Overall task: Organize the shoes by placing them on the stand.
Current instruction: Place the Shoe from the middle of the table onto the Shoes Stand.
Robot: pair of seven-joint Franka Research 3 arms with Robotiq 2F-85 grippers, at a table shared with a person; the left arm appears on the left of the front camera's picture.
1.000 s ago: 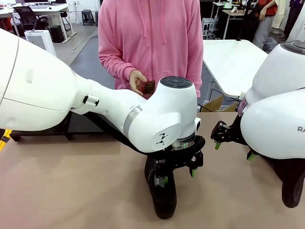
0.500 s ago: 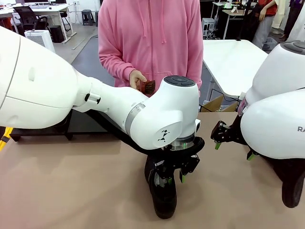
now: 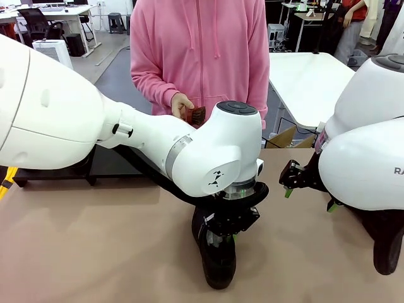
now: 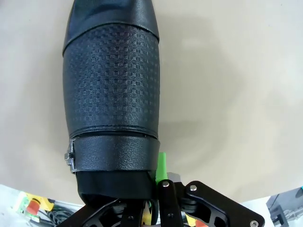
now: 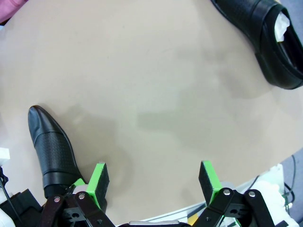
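Note:
A black glossy shoe (image 3: 218, 262) lies on the tan table, toe away from the robot. My left gripper (image 3: 231, 235) stands over its heel end, shut on the shoe's collar edge. The left wrist view shows the textured upper (image 4: 111, 85) close up and one green pad (image 4: 162, 165) pressed against the collar. My right gripper (image 3: 309, 197) hovers open to the right, holding nothing; its green pads (image 5: 99, 179) stand wide apart. A second shoe (image 5: 265, 38) with white paper stuffing lies farther off, and shows at the table's right edge (image 3: 386, 249). The black stand (image 3: 53, 176) sits behind my left arm.
A person in a pink hoodie (image 3: 202, 50) stands at the far side, holding a small brown brush (image 3: 196, 115). A white table (image 3: 309, 82) stands behind on the right. Bare tabletop (image 3: 95, 246) lies to the left of the held shoe.
The left gripper's jaws have closed from wide open onto the shoe's heel end. The right arm and the person have hardly moved.

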